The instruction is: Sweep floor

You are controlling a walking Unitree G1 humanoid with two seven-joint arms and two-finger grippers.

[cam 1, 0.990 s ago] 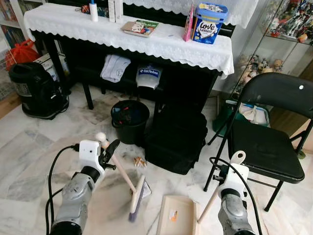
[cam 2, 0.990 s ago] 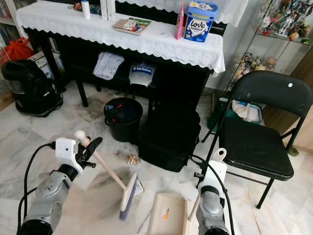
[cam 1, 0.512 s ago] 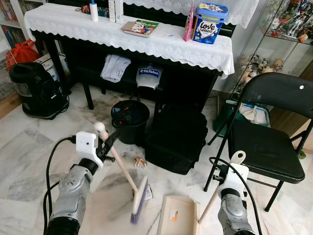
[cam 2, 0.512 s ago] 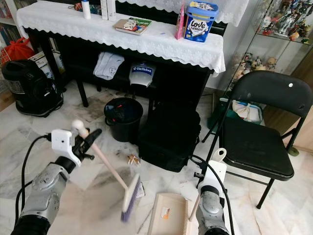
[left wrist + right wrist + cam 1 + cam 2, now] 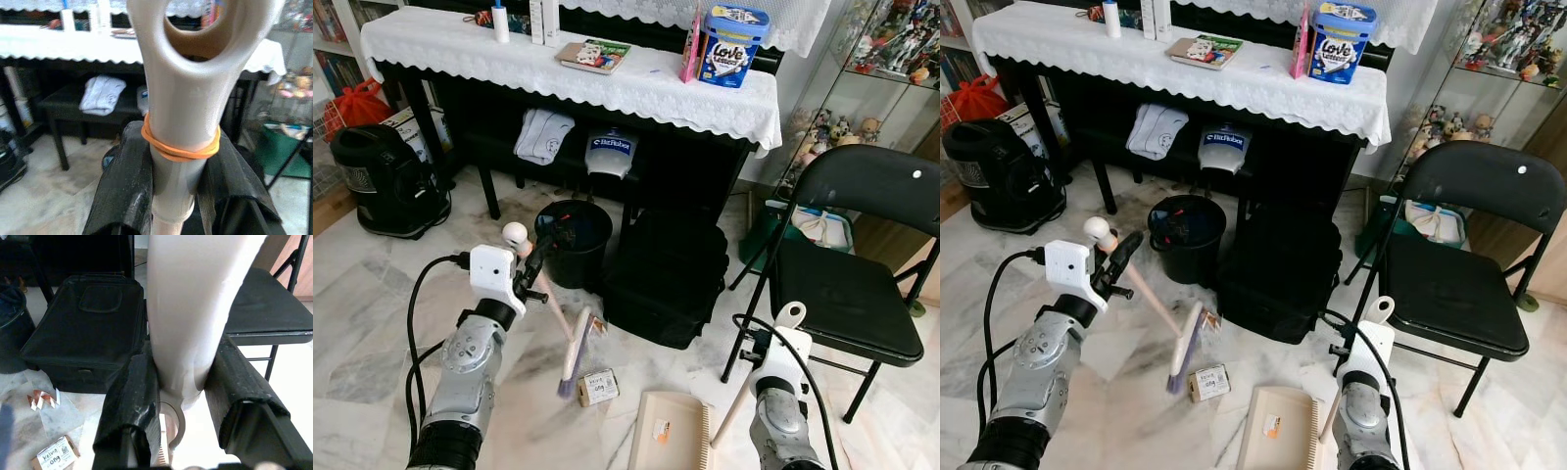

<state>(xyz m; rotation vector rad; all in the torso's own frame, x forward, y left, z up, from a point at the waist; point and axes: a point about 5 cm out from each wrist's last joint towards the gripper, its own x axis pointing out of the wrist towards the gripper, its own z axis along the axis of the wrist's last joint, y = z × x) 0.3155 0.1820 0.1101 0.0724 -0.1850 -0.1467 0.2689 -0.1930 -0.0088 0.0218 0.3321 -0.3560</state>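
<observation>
I keep my left gripper (image 5: 536, 266) closed on the handle of the brush (image 5: 570, 345), its head low beside the small box (image 5: 596, 387), while my right gripper (image 5: 190, 387) clamps the dustpan (image 5: 668, 434) handle, so the pan lies ready near the litter.

Soft, even indoor light fills the room, with deep shade under the tabletop (image 5: 607, 83). The left wrist view is soft in part: the pale handle (image 5: 183, 93) close before the left hand (image 5: 178, 196) is fairly sharp, but the room beyond looks hazy.
</observation>
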